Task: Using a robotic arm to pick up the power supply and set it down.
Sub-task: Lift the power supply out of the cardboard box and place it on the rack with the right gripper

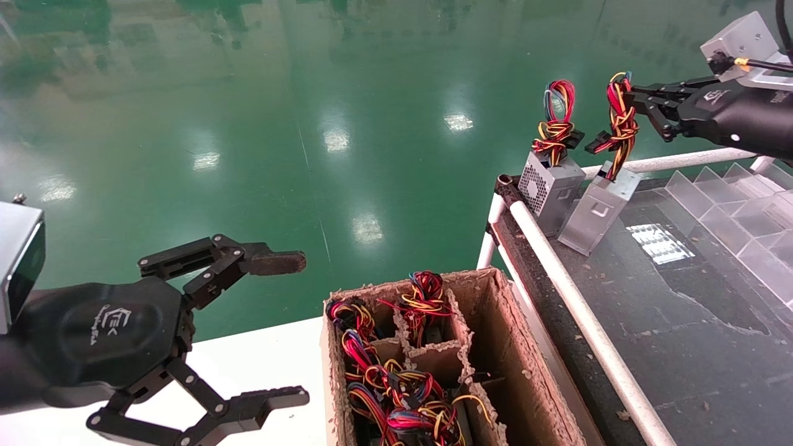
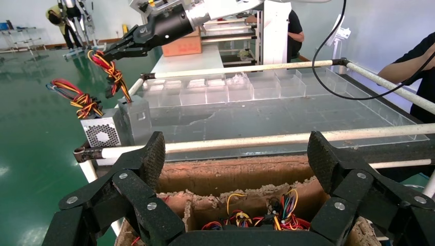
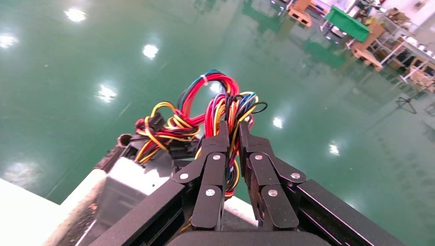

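Observation:
My right gripper (image 1: 633,99) is shut on the knotted red, yellow and black wires (image 1: 621,127) of the power supply (image 1: 598,210). The silver-grey box hangs tilted from those wires, its lower end at the dark table top (image 1: 681,322) by the far left corner. In the right wrist view the gripper (image 3: 233,130) pinches the wire bundle (image 3: 225,105) between its black fingers. The left wrist view shows the same grip (image 2: 114,52) above the box (image 2: 137,117). My left gripper (image 1: 296,328) stays open and holds nothing, low at the left over the white surface, to the left of the cardboard box (image 2: 237,154).
A second silver supply (image 1: 548,186) with a tall red wire loop stands upright just left of the held one. A divided cardboard box (image 1: 495,347) holds several more wire bundles. White pipe rails (image 1: 576,310) edge the table; clear plastic compartments (image 1: 743,210) line its right side. People stand beyond it.

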Action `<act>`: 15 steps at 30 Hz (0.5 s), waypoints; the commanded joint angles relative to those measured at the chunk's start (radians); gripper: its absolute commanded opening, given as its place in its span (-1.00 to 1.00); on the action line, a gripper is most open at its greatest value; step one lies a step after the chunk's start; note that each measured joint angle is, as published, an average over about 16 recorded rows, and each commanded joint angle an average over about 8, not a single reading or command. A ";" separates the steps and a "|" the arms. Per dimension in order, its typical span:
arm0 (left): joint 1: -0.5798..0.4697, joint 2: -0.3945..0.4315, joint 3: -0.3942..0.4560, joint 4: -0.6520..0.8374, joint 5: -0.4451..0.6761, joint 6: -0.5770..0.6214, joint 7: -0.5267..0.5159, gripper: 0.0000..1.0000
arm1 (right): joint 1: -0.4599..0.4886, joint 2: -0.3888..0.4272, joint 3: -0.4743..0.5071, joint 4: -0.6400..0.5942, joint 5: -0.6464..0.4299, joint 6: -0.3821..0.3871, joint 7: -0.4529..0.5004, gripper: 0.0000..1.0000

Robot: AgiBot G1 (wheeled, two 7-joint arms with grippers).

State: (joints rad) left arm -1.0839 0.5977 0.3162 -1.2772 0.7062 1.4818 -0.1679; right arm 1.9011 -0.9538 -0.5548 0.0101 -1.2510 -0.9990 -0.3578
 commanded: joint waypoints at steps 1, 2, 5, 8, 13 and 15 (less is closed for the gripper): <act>0.000 0.000 0.000 0.000 0.000 0.000 0.000 1.00 | 0.001 -0.010 0.001 -0.001 0.001 0.022 -0.003 -1.00; 0.000 0.000 0.000 0.000 0.000 0.000 0.000 1.00 | 0.001 -0.015 0.001 -0.001 0.001 0.028 -0.003 -1.00; 0.000 0.000 0.000 0.000 0.000 0.000 0.000 1.00 | 0.004 -0.030 0.002 -0.002 0.002 0.041 -0.002 -1.00; 0.000 0.000 0.000 0.000 0.000 0.000 0.000 1.00 | 0.006 -0.043 0.001 -0.002 0.002 0.047 -0.002 -1.00; 0.000 0.000 0.000 0.000 0.000 0.000 0.000 1.00 | 0.009 -0.060 0.000 -0.002 -0.001 0.055 -0.004 -1.00; 0.000 0.000 0.001 0.000 0.000 0.000 0.000 1.00 | 0.009 -0.066 -0.001 -0.002 -0.002 0.062 -0.005 -1.00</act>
State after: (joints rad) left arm -1.0840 0.5975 0.3168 -1.2772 0.7058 1.4816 -0.1676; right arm 1.9100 -1.0183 -0.5555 0.0068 -1.2520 -0.9327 -0.3632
